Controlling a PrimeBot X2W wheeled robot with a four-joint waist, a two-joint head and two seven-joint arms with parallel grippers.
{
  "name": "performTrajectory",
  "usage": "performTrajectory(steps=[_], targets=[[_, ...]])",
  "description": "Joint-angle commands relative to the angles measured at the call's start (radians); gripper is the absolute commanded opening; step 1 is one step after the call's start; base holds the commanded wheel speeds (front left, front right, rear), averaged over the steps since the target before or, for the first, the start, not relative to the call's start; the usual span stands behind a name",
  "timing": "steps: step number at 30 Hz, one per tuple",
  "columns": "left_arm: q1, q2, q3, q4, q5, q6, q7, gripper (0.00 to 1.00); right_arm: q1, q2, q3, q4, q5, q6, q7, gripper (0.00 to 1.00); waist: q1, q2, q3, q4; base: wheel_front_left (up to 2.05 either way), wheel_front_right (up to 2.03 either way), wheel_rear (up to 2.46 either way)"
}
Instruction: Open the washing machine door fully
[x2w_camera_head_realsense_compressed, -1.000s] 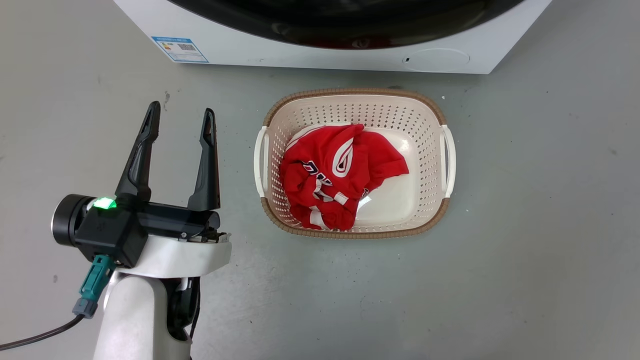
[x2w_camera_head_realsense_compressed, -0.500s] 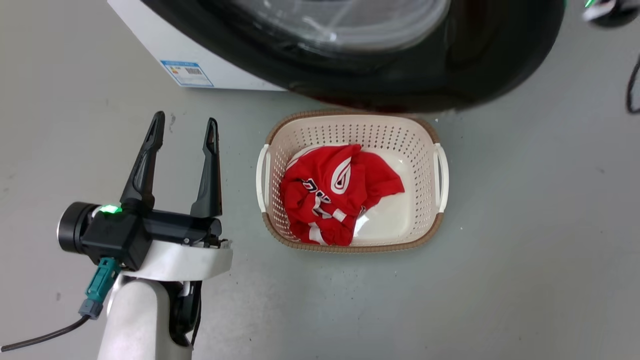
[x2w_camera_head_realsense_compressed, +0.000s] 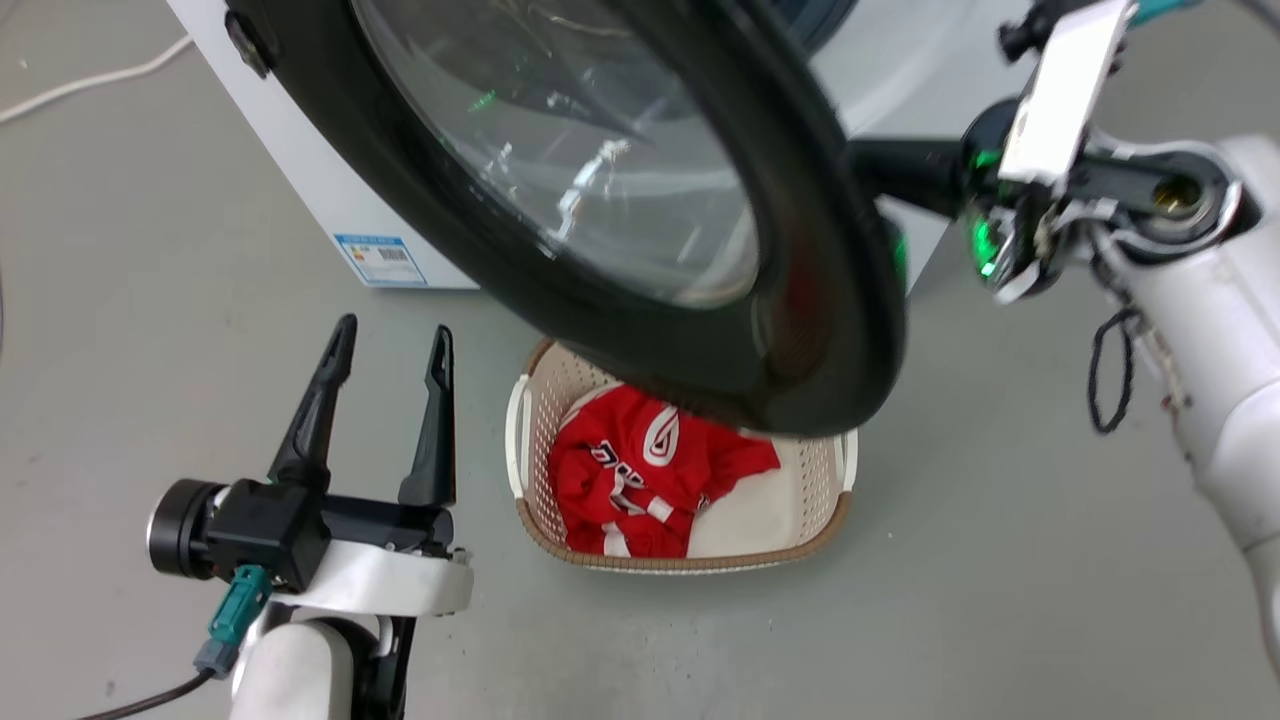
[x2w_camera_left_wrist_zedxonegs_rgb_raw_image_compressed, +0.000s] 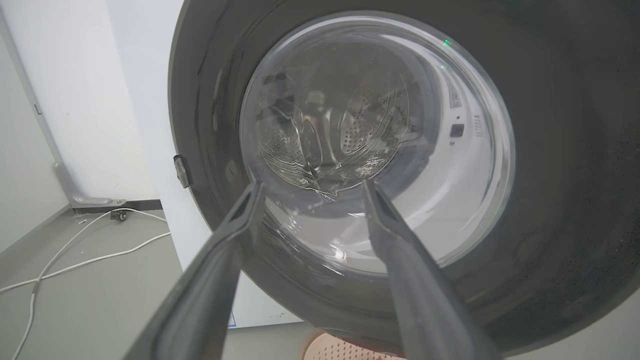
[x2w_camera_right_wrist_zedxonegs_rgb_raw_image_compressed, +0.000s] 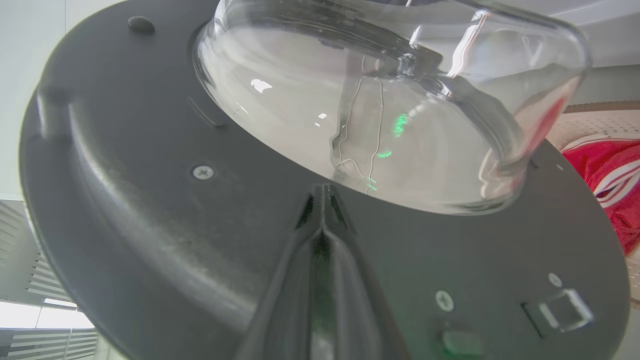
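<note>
Black washing machine door (x2w_camera_head_realsense_compressed: 800, 300) hangs half-open above the laundry basket (x2w_camera_head_realsense_compressed: 700, 566) from overhead; my left gripper (x2w_camera_head_realsense_compressed: 392, 328) gapes empty. Left wrist faces its glass. Right wrist: my right gripper (x2w_camera_right_wrist_zedxonegs_rgb_raw_image_compressed: 322, 192), pinched together and empty, rests against its inner face; next, push wider.

legible text: none | washing machine (x2w_camera_head_realsense_compressed: 340, 180) blue label (x2w_camera_head_realsense_compressed: 385, 261): too small

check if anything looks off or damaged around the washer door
Nothing looks damaged or spilled. The only odd spot: the laundry basket sits on the floor right below the open washing machine door, whose lower rim overlaps it in the head view. The red garment lies crumpled inside it.
</note>
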Motion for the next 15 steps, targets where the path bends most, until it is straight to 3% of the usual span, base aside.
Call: performTrajectory(steps=[1, 15], targets=[[0.02, -0.001, -0.002, 0.006, -0.001, 0.0, -0.003, 1.0, 0.045, 0.013, 0.012, -0.029, 0.01, 0.0, 0.007, 0.0, 0.0, 0.0, -0.038, -0.003, 0.0, 0.0, 0.0], [0.078, -0.001, -0.011, 0.027, -0.016, 0.001, -0.002, 1.0, 0.237, 0.094, 0.093, -0.199, 0.04, 0.0, -0.055, 0.0, 0.0, 0.0, -0.12, 0.008, 0.0, 0.0, 0.0]])
